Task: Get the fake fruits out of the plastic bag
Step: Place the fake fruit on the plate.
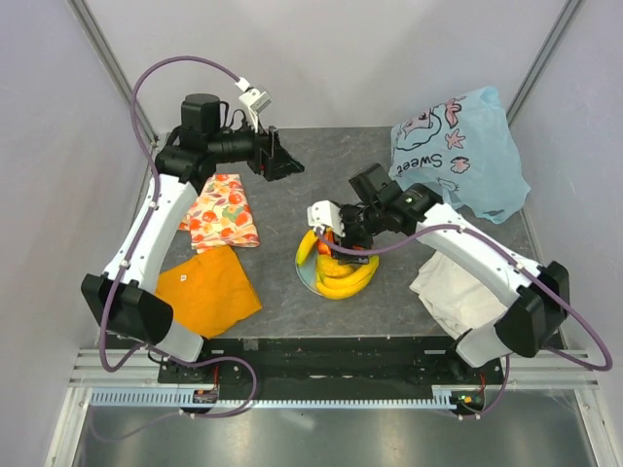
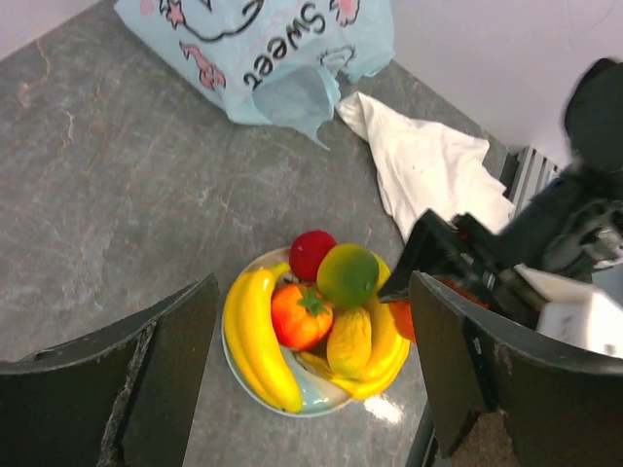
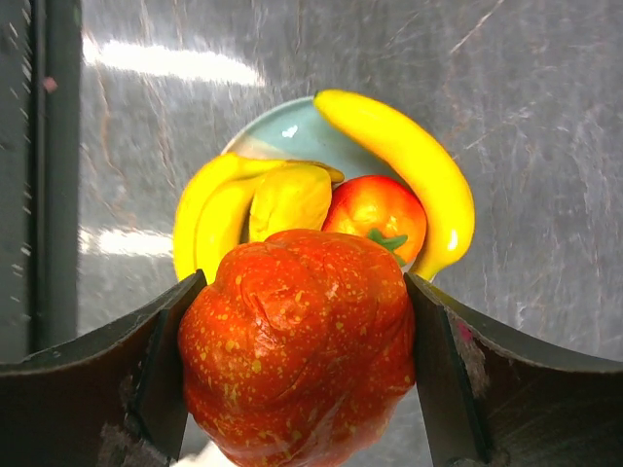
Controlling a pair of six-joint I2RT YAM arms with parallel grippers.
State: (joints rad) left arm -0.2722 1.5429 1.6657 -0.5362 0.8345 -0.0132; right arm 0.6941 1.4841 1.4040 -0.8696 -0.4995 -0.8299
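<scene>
light: bright, even; shadows soft | glare: white streaks on table (image 3: pixel 165 63) | focus: sharp

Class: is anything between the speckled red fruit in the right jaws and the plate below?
Yes: bananas, a yellow fruit and an orange fruit cover the plate under the speckled red fruit; only one edge is bare.

The plastic bag (image 1: pixel 477 146) bears the black word "Sweet", beside what looks like a cartoon drawing (image 1: pixel 428 125).

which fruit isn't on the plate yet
The mottled red-orange fruit, clamped between the jaws of the right gripper and held up near the plate; the bananas and the other fruits lie on it.
</scene>
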